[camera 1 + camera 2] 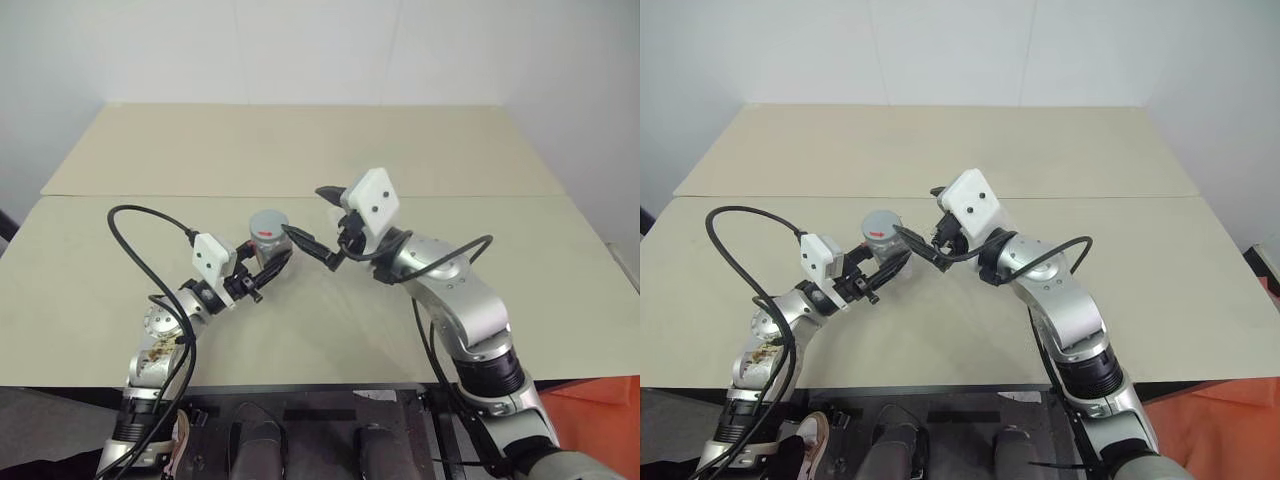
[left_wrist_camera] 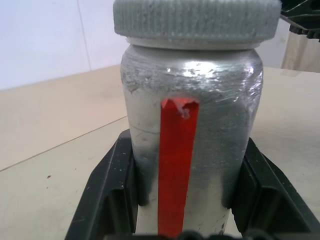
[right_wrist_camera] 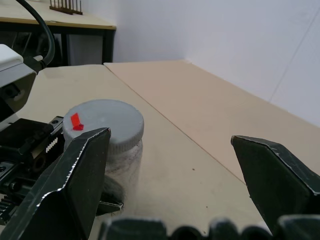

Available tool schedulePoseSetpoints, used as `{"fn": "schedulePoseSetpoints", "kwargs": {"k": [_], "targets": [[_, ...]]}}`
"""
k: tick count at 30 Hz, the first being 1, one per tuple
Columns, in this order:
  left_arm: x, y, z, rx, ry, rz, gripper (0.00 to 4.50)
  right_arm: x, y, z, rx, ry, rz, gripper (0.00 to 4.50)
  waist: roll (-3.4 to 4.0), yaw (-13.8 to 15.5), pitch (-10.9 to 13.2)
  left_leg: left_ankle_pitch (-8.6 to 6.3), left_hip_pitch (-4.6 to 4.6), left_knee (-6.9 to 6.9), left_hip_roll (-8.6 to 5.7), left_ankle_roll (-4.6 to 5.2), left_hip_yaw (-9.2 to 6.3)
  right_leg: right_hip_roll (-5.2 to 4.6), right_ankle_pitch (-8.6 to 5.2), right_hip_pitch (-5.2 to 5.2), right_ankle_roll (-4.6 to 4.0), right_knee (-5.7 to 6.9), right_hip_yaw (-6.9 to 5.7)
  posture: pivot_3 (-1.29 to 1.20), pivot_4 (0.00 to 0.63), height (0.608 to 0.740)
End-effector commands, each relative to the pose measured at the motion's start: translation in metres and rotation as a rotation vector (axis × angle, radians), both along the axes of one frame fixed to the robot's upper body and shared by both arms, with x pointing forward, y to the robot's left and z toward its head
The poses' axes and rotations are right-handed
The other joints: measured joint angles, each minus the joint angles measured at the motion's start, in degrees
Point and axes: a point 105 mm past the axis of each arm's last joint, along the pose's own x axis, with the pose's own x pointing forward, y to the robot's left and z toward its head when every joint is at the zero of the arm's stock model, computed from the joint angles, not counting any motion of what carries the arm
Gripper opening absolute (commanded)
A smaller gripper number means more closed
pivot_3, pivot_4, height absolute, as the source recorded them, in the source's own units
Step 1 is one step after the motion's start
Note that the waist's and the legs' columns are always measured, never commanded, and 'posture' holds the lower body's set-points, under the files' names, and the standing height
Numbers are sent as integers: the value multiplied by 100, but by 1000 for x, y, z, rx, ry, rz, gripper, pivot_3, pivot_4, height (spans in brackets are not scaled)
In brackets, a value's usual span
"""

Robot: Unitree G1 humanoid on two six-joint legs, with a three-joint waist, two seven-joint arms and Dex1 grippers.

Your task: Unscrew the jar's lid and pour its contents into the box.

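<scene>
one jar, one lid, two grippers on show. the jar is a small upright cylinder with a silvery-white wall and a red strip running up its side; the ribbed grey lid, with a small red mark on top, sits screwed on. it is near the middle of the bench, clamped between the fingers of the left gripper. the right gripper hangs at about 3 o'clock of the lid, just beside it, jaws spread wide and gripping nothing.
</scene>
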Motion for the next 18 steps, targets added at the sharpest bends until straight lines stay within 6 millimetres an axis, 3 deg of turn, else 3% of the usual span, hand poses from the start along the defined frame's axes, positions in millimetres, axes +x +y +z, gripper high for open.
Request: {"fn": "schedulePoseSetpoints", "kwargs": {"k": [1, 12, 18], "targets": [[-2, -3, 14, -6, -60, -32, 1965, -8, -3, 16, 45, -54, 8, 4464, 0, 1, 0, 0, 0, 0, 0, 0, 0, 0, 0, 0, 0, 0, 0, 0, 150, 740], [1, -10, 14, 8, -67, -58, 1965, -23, -4, 35, 132, -1, 103, 4464, 0, 3, 0, 0, 0, 0, 0, 0, -1, 0, 0, 1, 0, 0, 0, 0, 150, 740], [0, -13, 17, 5, -80, -66, 1965, -25, 11, 25, 73, -16, 166, 4464, 0, -5, 0, 0, 0, 0, 0, 0, 0, 0, 0, 0, 0, 0, 0, 0, 150, 740]]}}
